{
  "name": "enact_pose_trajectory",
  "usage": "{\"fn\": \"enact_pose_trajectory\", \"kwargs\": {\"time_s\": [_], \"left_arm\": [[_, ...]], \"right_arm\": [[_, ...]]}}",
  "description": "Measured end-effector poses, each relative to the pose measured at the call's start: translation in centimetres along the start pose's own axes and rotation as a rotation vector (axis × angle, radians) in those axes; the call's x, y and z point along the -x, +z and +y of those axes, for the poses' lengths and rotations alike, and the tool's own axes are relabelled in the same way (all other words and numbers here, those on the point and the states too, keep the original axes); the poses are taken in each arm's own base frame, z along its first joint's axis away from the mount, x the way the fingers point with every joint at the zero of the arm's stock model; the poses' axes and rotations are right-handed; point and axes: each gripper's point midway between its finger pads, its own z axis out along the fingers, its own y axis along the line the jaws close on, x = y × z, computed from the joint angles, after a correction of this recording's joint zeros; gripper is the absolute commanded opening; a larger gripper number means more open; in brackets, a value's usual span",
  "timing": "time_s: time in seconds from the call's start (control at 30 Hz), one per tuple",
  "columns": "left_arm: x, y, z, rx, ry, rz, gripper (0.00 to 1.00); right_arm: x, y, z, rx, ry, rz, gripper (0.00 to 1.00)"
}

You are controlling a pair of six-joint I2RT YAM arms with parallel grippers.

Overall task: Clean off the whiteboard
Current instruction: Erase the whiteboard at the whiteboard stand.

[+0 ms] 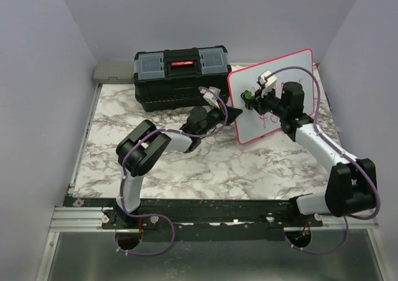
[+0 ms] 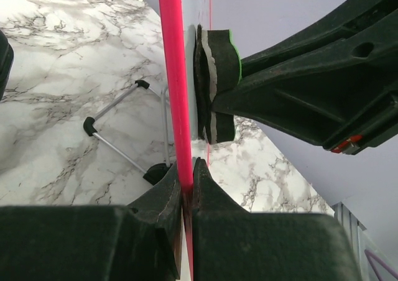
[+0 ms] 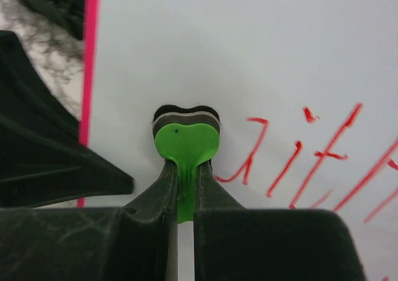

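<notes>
The whiteboard stands tilted upright on the marble table, white with a pink-red rim and red handwriting on its right part. My left gripper is shut on the board's left rim. My right gripper is shut on a small green-backed eraser with a dark felt pad, and presses it flat against the board's face near the left rim, just left of the writing. The eraser also shows edge-on in the left wrist view.
A black toolbox with a red latch stands behind the left arm, close to the board's left edge. The board's wire stand with black feet rests on the marble behind it. Purple walls close in on both sides.
</notes>
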Motion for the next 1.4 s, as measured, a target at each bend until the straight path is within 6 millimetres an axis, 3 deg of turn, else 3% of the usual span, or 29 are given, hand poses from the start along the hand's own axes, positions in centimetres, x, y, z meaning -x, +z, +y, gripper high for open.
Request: {"fn": "enact_pose_trajectory", "kwargs": {"time_s": [0.13, 0.23, 0.5, 0.6, 0.8, 1.0, 1.17, 1.3, 1.4], "left_arm": [[0.0, 0.0, -0.1, 0.001, 0.001, 0.003, 0.00], [0.1, -0.1, -0.1, 0.005, 0.000, 0.006, 0.00], [0.1, -0.6, 0.6, 0.027, -0.009, 0.011, 0.00], [0.2, -0.5, 0.4, 0.019, -0.009, 0.015, 0.00], [0.2, -0.3, -0.1, 0.007, -0.005, 0.016, 0.00], [0.3, 0.0, 0.1, 0.018, -0.014, 0.023, 0.00], [0.4, 0.0, 0.0, 0.015, -0.016, 0.026, 0.00], [0.4, 0.2, -0.2, 0.006, -0.012, 0.028, 0.00], [0.4, 0.3, -0.2, 0.002, -0.011, 0.030, 0.00]], "right_arm": [[-0.6, -0.6, -2.0, -0.170, 0.043, -0.032, 0.01], [-0.6, -0.5, -2.5, -0.206, 0.074, -0.057, 0.01], [-0.3, 0.9, 0.6, 0.092, -0.013, -0.031, 0.01], [-0.4, 0.5, 1.0, 0.075, -0.001, -0.062, 0.01], [-1.1, -0.5, -0.6, -0.128, 0.073, -0.106, 0.01], [-1.0, -0.1, -2.3, -0.194, 0.085, -0.077, 0.00], [-0.7, 0.0, -0.9, -0.047, -0.020, -0.028, 0.01], [-0.8, -0.1, 2.1, 0.122, -0.041, -0.047, 0.01], [-0.9, -0.1, 2.3, 0.101, 0.011, -0.079, 0.01]]}}
